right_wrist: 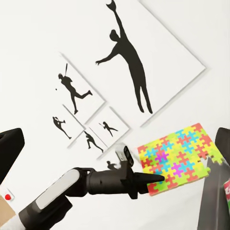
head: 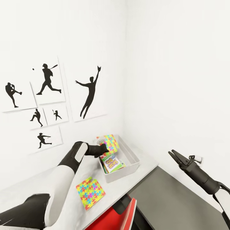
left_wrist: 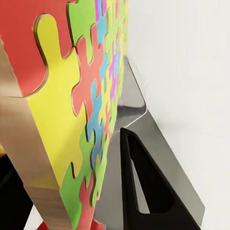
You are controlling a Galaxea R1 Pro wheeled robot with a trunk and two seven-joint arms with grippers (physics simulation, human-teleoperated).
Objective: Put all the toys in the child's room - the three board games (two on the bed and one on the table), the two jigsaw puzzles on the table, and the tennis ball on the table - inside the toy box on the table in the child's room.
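One jigsaw puzzle [head: 111, 142] is clamped in the left gripper [head: 104, 149] above the toy box [head: 134, 159], near the table [head: 38, 185] far corner; right gripper [head: 172, 154] fingers are held apart.

The left claw [right_wrist: 160, 180] grips a jigsaw puzzle [right_wrist: 179, 155] upright before baseball silhouette posters [right_wrist: 124, 62].

Bright, even, sharp renders with soft shadows, no glare.
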